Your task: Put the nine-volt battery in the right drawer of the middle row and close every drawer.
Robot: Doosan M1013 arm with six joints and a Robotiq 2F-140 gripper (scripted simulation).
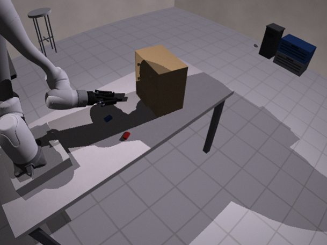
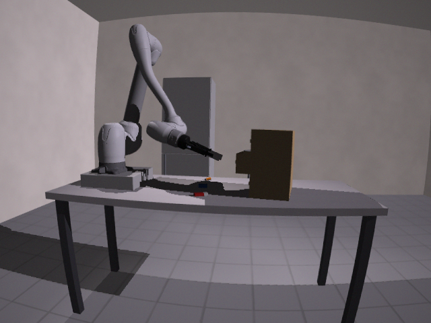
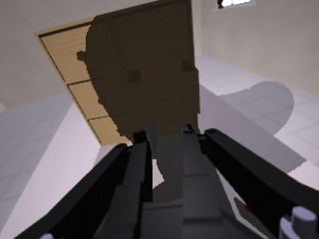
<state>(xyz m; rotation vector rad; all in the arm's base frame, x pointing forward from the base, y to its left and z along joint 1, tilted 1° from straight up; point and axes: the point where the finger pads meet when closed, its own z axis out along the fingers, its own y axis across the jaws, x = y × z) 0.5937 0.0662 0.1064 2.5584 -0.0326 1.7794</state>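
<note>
Currently, two small rectangular blocks lie on the table [image 1: 203, 88] in front of the chest [image 1: 159, 76]: a dark blue block [image 1: 108, 118] and a red block [image 1: 126, 135]. Which one is the nine-volt battery cannot be told at this size. Both rest flat in shadow, apart from each other and apart from the chest, with the blue block nearer the arm. The exterior view also shows a small orange item [image 2: 208, 178] on the far side of the table.

One drawer [image 2: 242, 162] at middle height projects from the chest's front; the chest stands upright.

The gripper [image 1: 122, 98] hovers above the table, level with that drawer and pointing at the chest's front, with a visible gap between its tips and the drawer. Its fingers stand only narrowly apart and hold nothing.

The arm stands on a grey base plate [image 2: 89, 180] at the table's end.
</note>
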